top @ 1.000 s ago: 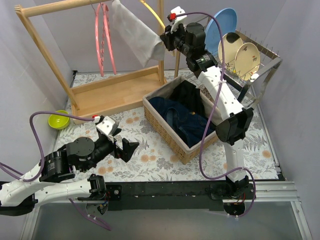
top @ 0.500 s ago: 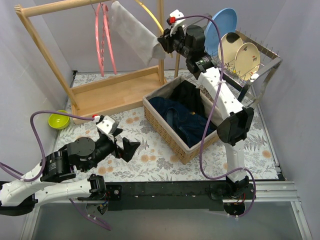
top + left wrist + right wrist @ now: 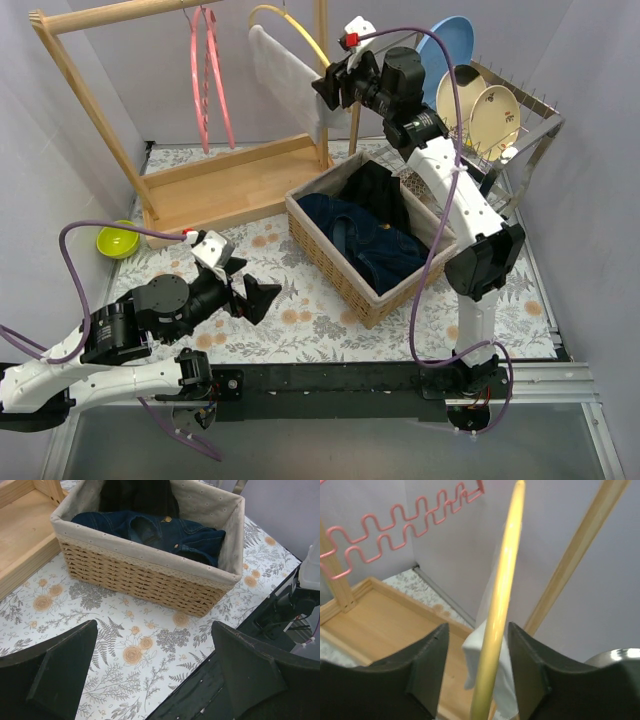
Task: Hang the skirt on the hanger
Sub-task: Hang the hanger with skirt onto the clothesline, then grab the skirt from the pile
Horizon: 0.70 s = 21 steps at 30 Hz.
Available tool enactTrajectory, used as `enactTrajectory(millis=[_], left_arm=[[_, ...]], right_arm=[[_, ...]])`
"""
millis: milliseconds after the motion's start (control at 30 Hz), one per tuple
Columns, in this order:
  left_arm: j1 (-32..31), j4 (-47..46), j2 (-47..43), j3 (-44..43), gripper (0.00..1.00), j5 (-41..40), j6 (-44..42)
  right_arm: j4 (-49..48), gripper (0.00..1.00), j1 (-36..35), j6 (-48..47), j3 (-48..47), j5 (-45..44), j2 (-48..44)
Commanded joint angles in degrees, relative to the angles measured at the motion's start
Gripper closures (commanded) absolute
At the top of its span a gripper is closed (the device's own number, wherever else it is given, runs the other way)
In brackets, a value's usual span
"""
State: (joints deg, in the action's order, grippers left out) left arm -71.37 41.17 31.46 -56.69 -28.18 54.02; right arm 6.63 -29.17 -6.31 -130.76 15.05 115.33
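The white skirt [image 3: 285, 72] hangs draped over the yellow hanger [image 3: 292, 22] on the wooden rack [image 3: 236, 184] at the back. My right gripper [image 3: 327, 86] is raised beside the skirt's right edge. In the right wrist view the yellow hanger [image 3: 501, 600] runs between the right gripper's [image 3: 477, 632] fingers with a gap on each side, so it is open. The skirt [image 3: 481, 652] hangs just behind the hanger there. My left gripper [image 3: 252, 296] hovers well above the table at the front left, open and empty [image 3: 152, 655].
A wicker basket [image 3: 358, 292] of dark denim clothes [image 3: 165, 530] stands mid-table. A pink hanger [image 3: 210, 80] hangs on the rack left of the skirt. A green bowl [image 3: 118, 241] sits at the left. A dish rack with plates [image 3: 497, 112] stands at the back right.
My right gripper has opened and let go of the skirt and hanger. The skirt has swung from stretched out sideways to hanging straight down. The left arm has not moved.
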Motion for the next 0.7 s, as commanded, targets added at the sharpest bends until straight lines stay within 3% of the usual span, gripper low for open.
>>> enactTrajectory(millis=[0, 167, 400, 500, 533, 667], left_arm=[[0.09, -1.09, 1.41, -0.36, 0.02, -3.10, 1.44], [0.09, -2.23, 4.56, 0.70, 0.02, -8.80, 3.81], [0.44, -6.01, 14.04, -0.88, 0.02, -10.84, 2.06], [5.78, -7.41, 19.84, -2.72, 0.02, -7.09, 0.22], [12.42, -9.07, 20.39, -2.82, 0.02, -4.10, -0.31], [27.67, -15.93, 18.20, 1.30, 0.02, 10.15, -0.67]], right_arm=[[2.85, 0.36, 0.95, -6.25, 3.84, 8.58, -13.62], [10.41, 0.30, 1.48, -14.50, 14.37, 17.54, -27.83], [20.34, 0.29, 1.57, -27.24, 35.99, 19.58, -43.60], [25.35, 0.29, 1.48, -28.50, 44.78, 20.63, -46.24], [26.05, 0.29, 1.48, -28.50, 48.80, 21.16, -46.25], [22.38, 0.30, 1.13, -24.99, 59.18, 19.06, -45.38]])
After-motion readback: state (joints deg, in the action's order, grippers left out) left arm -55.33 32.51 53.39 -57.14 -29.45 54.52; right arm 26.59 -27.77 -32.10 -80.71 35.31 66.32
